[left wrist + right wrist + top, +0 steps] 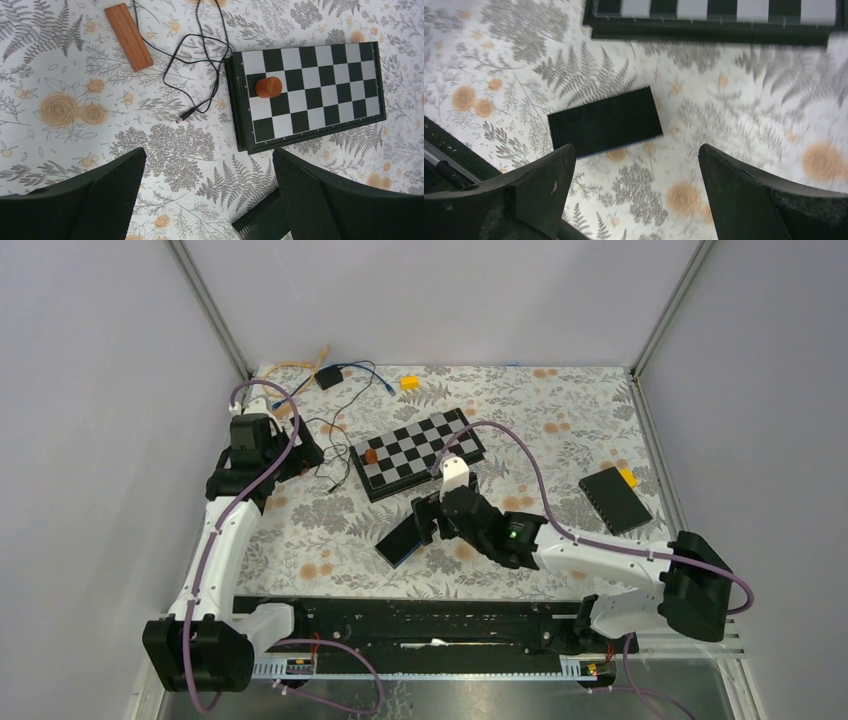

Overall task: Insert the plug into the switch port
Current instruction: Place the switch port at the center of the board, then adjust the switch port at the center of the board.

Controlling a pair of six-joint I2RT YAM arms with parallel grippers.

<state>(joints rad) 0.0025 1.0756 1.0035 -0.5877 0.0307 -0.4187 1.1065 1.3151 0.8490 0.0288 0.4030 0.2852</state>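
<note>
The plug (185, 117) is a small barrel tip on a thin black cable. It lies on the floral cloth left of the chessboard, ahead of my left gripper (207, 195) and apart from it. That gripper is open with only cloth between its fingers. The switch (605, 121) is a flat black ribbed box with a blue edge. It lies just ahead of my open right gripper (634, 195), nearer the left finger, and nothing is held. From above, the switch (400, 540) sits left of the right gripper (432, 515). A corner of the switch (260, 220) shows by the left gripper's right finger.
A chessboard (430, 440) with an orange disc (269, 86) lies in the middle. A wooden block (128, 36) lies far left. A second black box (613, 500) with a yellow piece sits at right. A small black adapter (328, 378) with cables and a yellow block (409, 383) are at the back.
</note>
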